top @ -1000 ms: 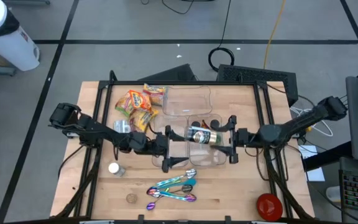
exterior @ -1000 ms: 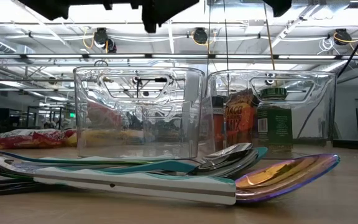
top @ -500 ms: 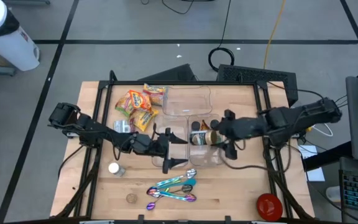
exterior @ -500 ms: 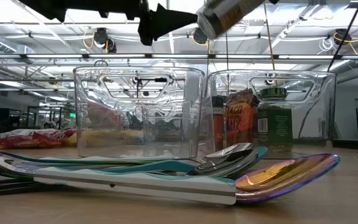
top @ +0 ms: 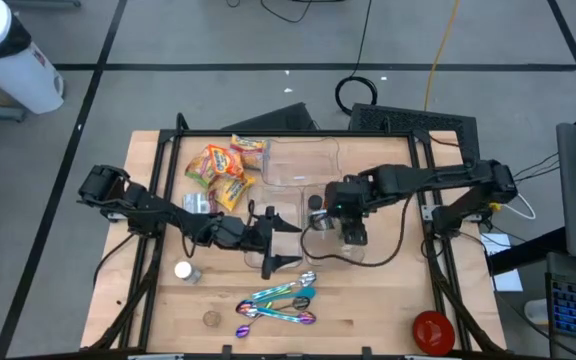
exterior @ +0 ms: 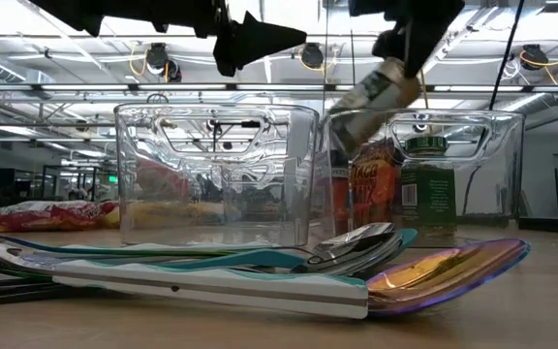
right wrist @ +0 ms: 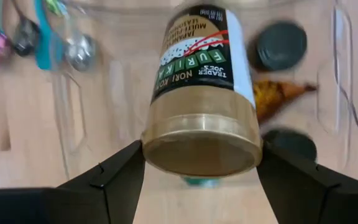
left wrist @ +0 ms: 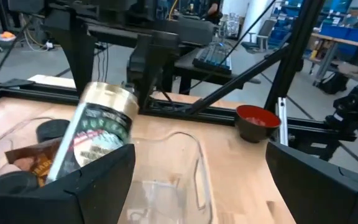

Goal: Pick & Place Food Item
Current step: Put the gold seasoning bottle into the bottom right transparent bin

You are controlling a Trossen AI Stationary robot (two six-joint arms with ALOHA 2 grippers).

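A glass seasoning jar [right wrist: 201, 81] with a black, white and red label hangs tilted in my right gripper [right wrist: 201, 155], which is shut on it above the clear bin [exterior: 473, 145] that holds spice jars and a brown packet. The low view shows the jar [exterior: 374, 92] slanting down at the height of the bin's rim, below my right gripper [exterior: 410, 53]. My left gripper [top: 293, 243] stands open and level just left of that bin, touching nothing. In its wrist view the jar [left wrist: 92, 134] is at the left. My right gripper pinches the jar between its two fingers at the end nearest the wrist [right wrist: 151, 140], one finger [right wrist: 114, 177] on each side of the round wall. The fingers slant steeply down from above, along the jar. The jar hangs tilted below them, far end lowest, clear of the table.
A second clear bin [exterior: 216, 170] stands empty beside the first. Snack packets [top: 223, 170] lie at the far left. Several spoons [top: 278, 305] lie near the front edge, and a red bowl [top: 433, 330] sits at the front right. A small white object [top: 183, 270] rests at the near left.
My right gripper has tipped from level to pointing steeply down and shifted toward the table's left over the bin, staying shut on the jar. The jar has swung from lying level to hanging tilted, and it has sunk toward the bin's rim in the low view.
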